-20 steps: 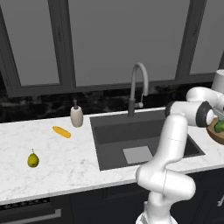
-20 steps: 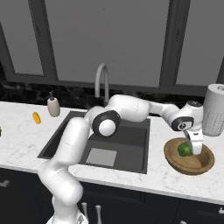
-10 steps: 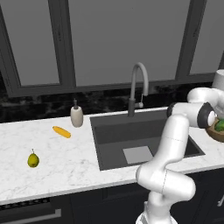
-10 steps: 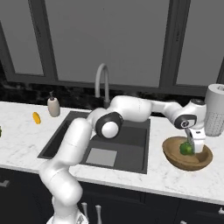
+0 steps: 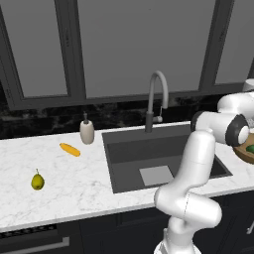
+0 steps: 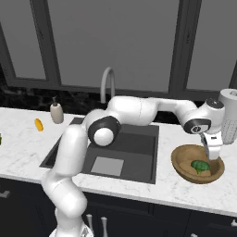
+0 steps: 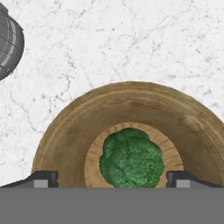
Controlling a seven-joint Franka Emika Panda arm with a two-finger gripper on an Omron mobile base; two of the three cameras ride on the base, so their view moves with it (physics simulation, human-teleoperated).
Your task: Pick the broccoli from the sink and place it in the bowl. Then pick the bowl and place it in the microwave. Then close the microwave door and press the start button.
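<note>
Broccoli [image 7: 131, 157] sits crown-up, no clear long axis, in the bowl [image 7: 65, 131]; the gripper [image 7: 111, 178] has released it, jaws now wider.

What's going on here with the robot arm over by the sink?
The white arm reaches across the sink to the wooden bowl on the marble counter to the sink's right. The broccoli lies in the middle of the bowl, and the gripper hangs just above it with its jaws wide apart on either side, holding nothing. So the broccoli is already in the bowl; the bowl has not yet been picked up for the microwave.
</note>
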